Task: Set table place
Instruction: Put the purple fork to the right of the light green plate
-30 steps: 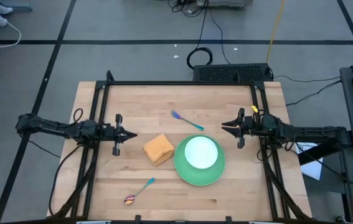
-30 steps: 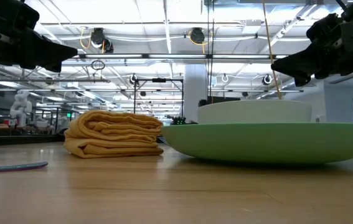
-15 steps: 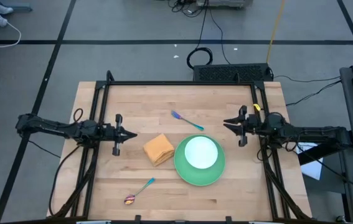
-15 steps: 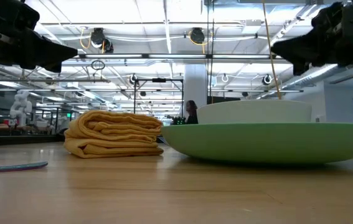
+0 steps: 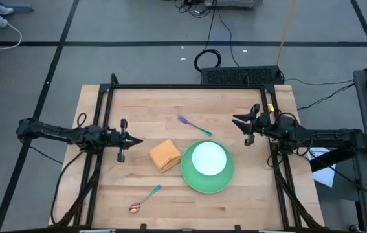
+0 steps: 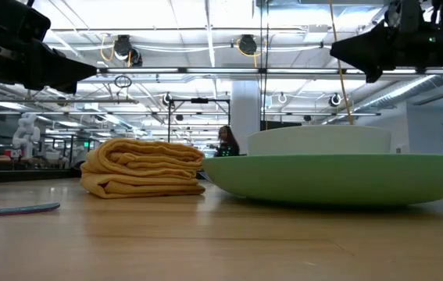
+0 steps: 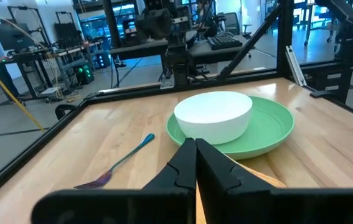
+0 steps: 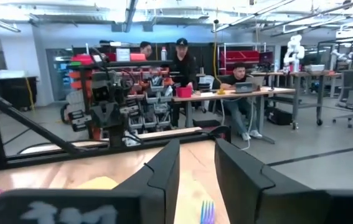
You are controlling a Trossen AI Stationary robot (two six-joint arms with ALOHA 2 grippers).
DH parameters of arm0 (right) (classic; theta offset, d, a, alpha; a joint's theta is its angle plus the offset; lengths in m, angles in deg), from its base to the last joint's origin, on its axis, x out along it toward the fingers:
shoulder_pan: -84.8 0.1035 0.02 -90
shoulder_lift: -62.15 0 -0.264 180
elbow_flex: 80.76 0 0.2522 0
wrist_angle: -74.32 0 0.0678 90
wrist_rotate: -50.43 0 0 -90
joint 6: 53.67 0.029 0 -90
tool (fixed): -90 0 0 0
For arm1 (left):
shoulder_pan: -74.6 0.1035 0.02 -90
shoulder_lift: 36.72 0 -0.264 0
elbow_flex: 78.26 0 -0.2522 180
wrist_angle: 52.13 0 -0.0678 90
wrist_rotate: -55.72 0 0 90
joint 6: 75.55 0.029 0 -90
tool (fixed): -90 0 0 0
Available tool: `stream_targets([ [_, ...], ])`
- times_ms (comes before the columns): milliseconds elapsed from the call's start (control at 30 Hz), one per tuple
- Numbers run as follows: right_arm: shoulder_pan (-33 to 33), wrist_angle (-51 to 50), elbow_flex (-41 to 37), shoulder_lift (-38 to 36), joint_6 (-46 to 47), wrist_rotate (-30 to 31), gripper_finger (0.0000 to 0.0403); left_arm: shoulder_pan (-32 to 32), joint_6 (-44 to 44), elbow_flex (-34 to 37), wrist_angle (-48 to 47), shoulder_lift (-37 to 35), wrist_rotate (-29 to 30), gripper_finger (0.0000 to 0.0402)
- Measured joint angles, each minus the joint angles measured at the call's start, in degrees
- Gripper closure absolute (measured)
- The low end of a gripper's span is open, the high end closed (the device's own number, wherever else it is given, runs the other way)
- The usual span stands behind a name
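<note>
Since the earlier frames only the right arm has moved: its gripper has drawn slightly back toward the far side of the desk and swung to angle toward the fork, while the left arm and every object have stayed put.

Left gripper point(image 5: 130, 140): held above the left part of the desk point(image 5: 248, 194), pointing at the napkin, fingers point(image 7: 185, 163) pressed together on nothing.

Spoon point(image 5: 144, 199): near the front edge, left of the plate, well apart from both arms. Risk: it lies flat, so a pinch that comes down off the thin handle would skid it away.

Folded orange napkin point(image 5: 164, 155): just left of the plate, at or touching its rim; contact cannot be confirmed. Risk: a pull on the top layer could unfold it or nudge the plate.

Blue-handled fork point(image 5: 193, 125): behind the plate, lying at a slant. Risk: same as the spoon, and a push toward the plate would jam it against the rim.

Green plate point(image 5: 225, 180) with the white bowl point(image 5: 208, 158) seated in it: centre-right. Risk: a low sweep by either arm could shift the bowl off centre.

Right gripper point(image 5: 239, 122): above the desk's right side, nearest the fork, fingers point(image 8: 162, 171) parted and empty. Judged next concern: a slanted approach may close across the fork's tines rather than its handle.
</note>
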Motion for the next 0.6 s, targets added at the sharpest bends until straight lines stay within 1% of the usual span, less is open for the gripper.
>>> stream_targets([
  [133,-1.11,-0.25,2.81,3.84,-0.43,0.00,0.0299,0.00,0.01,0.00,0.00,0.00,0.02,0.0385],
  [367,-3.36,-2.56,8.05,12.20,0.75,-0.24,0.0298,0.00,-0.15,0.00,0.00,0.00,0.02,0.0383],
  [600,-5.71,-7.34,13.48,20.55,3.28,-0.24,0.0298,0.00,-0.30,-0.02,-0.81,0.00,0.02,0.0382],
])
